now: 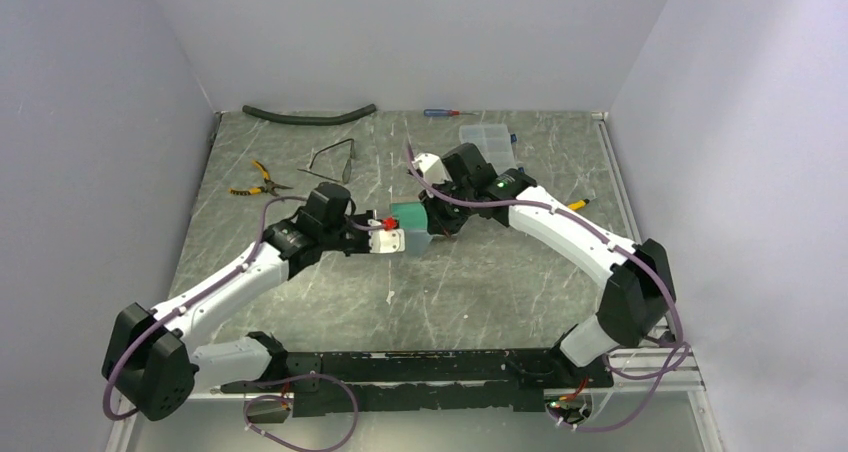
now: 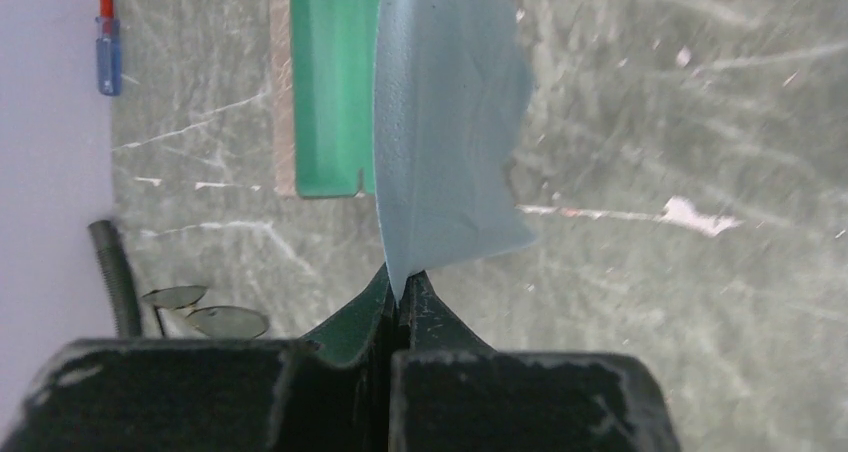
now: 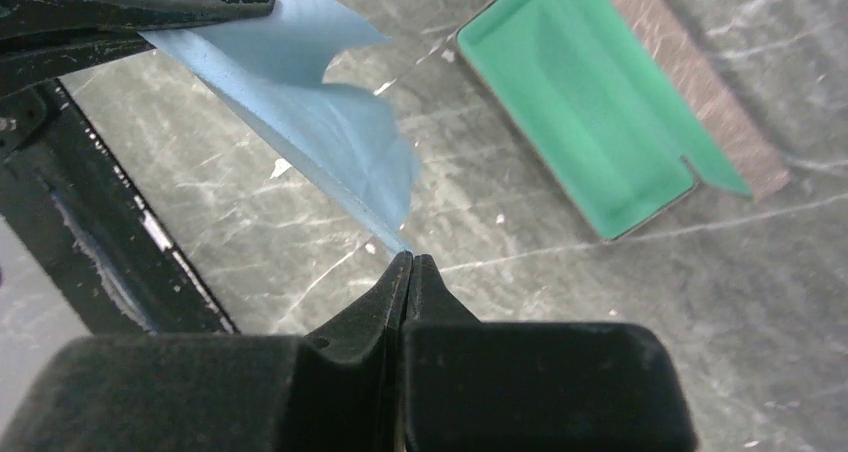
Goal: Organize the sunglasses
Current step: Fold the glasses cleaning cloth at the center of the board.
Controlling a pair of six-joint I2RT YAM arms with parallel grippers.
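Observation:
The sunglasses (image 1: pixel 335 162) lie unfolded on the table behind my left arm; their greyish lenses (image 2: pixel 208 317) show at the lower left of the left wrist view. An open case with teal lining (image 2: pixel 330 82) (image 3: pixel 580 102) lies on the table under both grippers. A light blue cloth (image 2: pixel 445 122) (image 3: pixel 310 122) hangs stretched between them. My left gripper (image 2: pixel 405 284) (image 1: pixel 402 240) is shut on one corner of the cloth. My right gripper (image 3: pixel 411 257) (image 1: pixel 432 227) is shut with the cloth's opposite corner at its fingertips.
Yellow-handled pliers (image 1: pixel 258 179) lie left of the sunglasses. A dark hose (image 1: pixel 310 115) runs along the back edge. A blue-and-red screwdriver (image 1: pixel 440 113) and a clear plastic box (image 1: pixel 487 137) sit at the back right. Walls close in on both sides.

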